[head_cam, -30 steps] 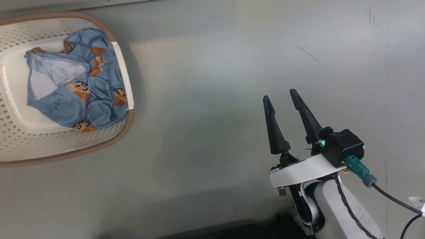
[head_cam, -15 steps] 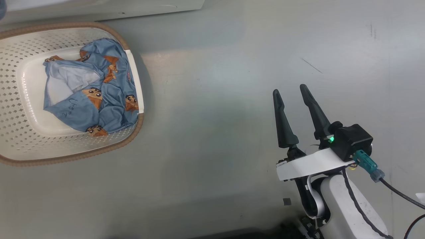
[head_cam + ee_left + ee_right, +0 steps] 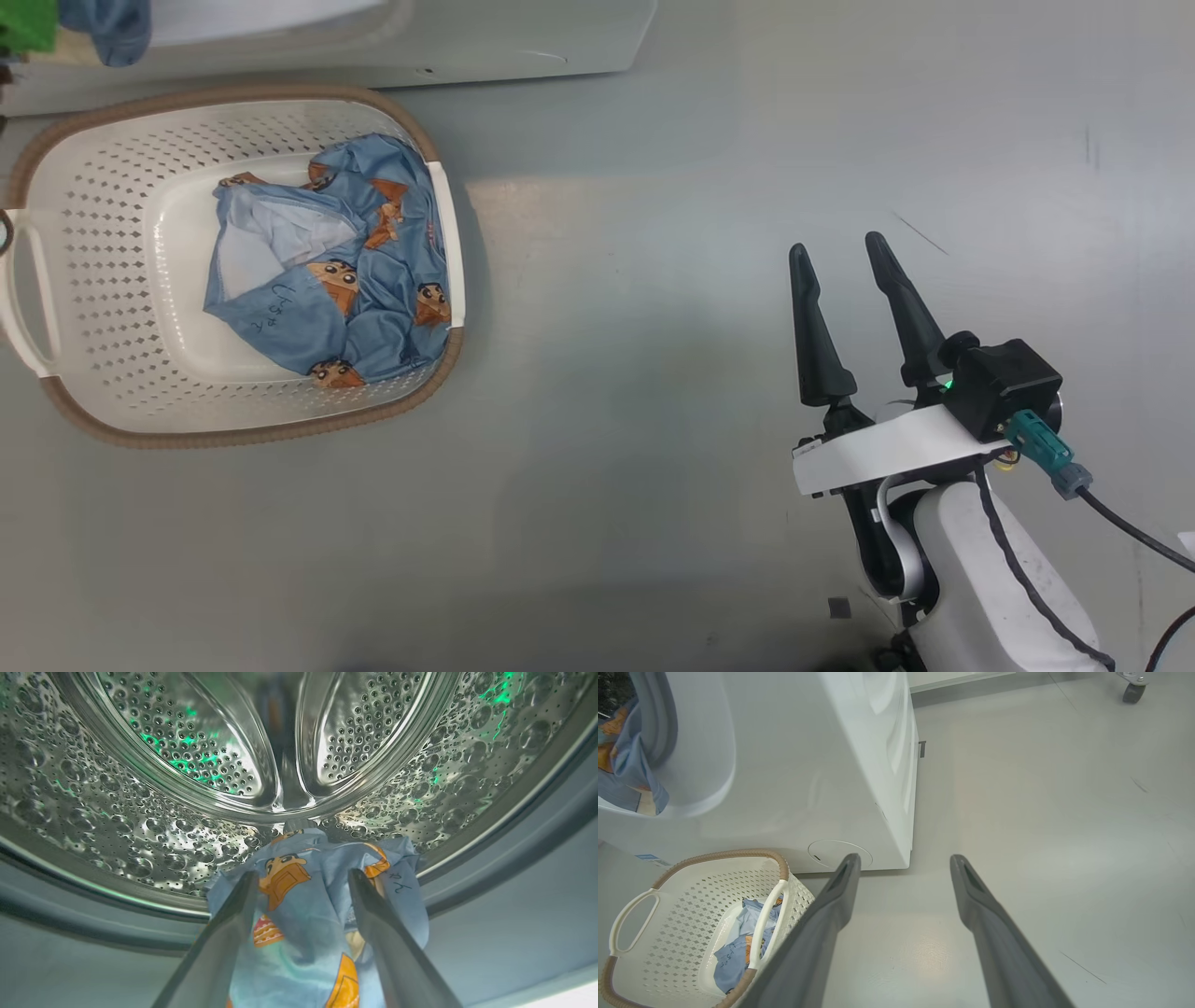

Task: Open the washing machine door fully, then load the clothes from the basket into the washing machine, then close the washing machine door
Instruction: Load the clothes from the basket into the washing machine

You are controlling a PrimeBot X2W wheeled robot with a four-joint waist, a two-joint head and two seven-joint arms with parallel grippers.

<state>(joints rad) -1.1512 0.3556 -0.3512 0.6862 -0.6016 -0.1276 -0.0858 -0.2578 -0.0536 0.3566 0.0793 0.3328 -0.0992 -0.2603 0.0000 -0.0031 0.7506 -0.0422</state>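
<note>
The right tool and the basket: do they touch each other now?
Apart. The head view shows a wide strip of bare floor between the right tool and the basket.

A wide bare stretch of smooth grey floor (image 3: 635,327) lies between the cream-white perforated plastic basket (image 3: 93,280) and the right claw (image 3: 837,245), whose spread fingers have nothing between them. The big white front-loading washing machine (image 3: 798,765) walls off the far side, standing just behind the basket. Inside the basket, light blue cartoon-printed clothes (image 3: 308,327) crowd its right wall (the left half of its base is bare). At the machine's mouth, a blue printed garment (image 3: 303,914) lies across the lower lip between the left claw's (image 3: 302,873) parted fingers, blocking the low way in; above it the perforated steel drum (image 3: 117,812) is open
</note>
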